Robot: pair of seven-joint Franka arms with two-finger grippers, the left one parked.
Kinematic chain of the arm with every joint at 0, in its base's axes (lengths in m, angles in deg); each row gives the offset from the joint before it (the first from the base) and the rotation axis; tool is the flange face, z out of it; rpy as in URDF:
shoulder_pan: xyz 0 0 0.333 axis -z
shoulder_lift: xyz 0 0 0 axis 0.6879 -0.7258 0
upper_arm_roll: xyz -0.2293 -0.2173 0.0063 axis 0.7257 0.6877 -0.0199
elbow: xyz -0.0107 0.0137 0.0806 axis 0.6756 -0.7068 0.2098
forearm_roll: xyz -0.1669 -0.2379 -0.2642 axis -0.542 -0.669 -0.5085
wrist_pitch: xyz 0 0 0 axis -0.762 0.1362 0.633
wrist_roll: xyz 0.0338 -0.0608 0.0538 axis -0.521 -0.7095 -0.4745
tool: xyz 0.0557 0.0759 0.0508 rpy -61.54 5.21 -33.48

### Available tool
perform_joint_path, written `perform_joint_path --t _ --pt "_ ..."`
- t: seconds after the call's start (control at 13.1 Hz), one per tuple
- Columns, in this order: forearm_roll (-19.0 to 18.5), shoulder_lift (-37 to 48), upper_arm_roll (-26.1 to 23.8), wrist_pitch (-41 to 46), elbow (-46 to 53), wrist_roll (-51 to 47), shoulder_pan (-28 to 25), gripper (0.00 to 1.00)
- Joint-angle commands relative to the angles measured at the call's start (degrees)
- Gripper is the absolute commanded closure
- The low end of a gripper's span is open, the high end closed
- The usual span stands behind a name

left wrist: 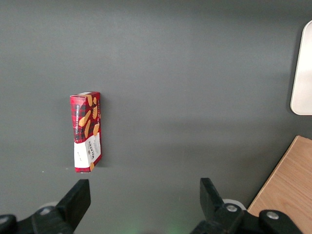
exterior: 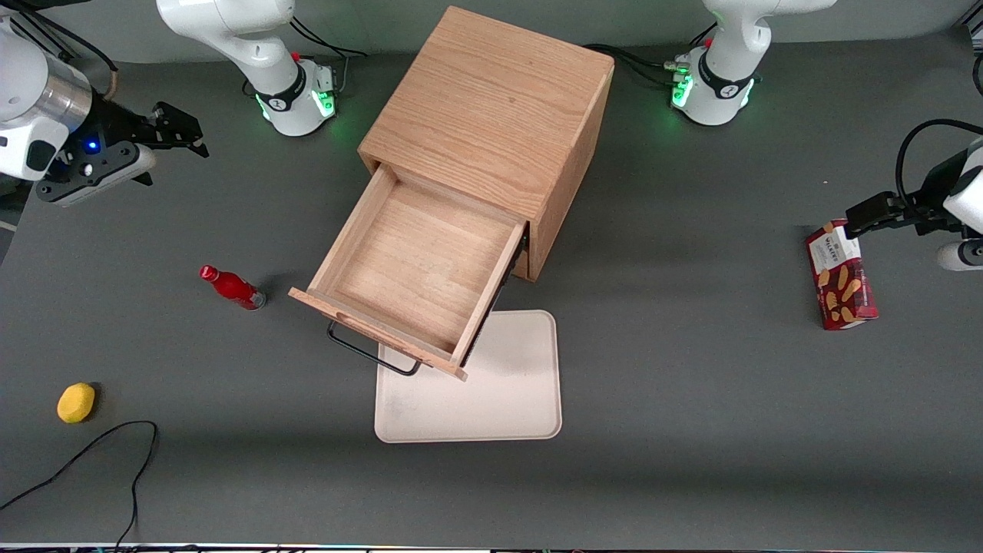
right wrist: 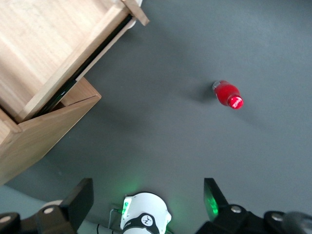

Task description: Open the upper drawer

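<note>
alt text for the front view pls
The upper drawer of a light-oak cabinet stands pulled fully out and empty, its black bar handle over a cream tray. The gripper hangs open, away from the drawer toward the working arm's end, above the grey table.

Front cam high, looking steeply down at the desk (exterior: 691, 430); both wrist cams face straight down, sharing the cabinet (exterior: 491, 115) with it.
</note>
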Motion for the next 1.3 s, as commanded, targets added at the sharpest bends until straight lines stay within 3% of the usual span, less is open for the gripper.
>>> perform_joint_path --t 0.0,0.31,0.69,1.22 --pt "-2.65 0.27 1.09 -1.02 -0.6 -5.43 -0.76 0.0" --pt "-3.54 -4.11 0.91 0.91 4.04 -23.45 -1.37 0.0" --pt "-3.63 -6.31 1.62 3.64 10.82 -23.47 0.2 0.0" --pt "-3.1 -6.32 4.77 3.82 11.0 -20.32 0.55 0.0"
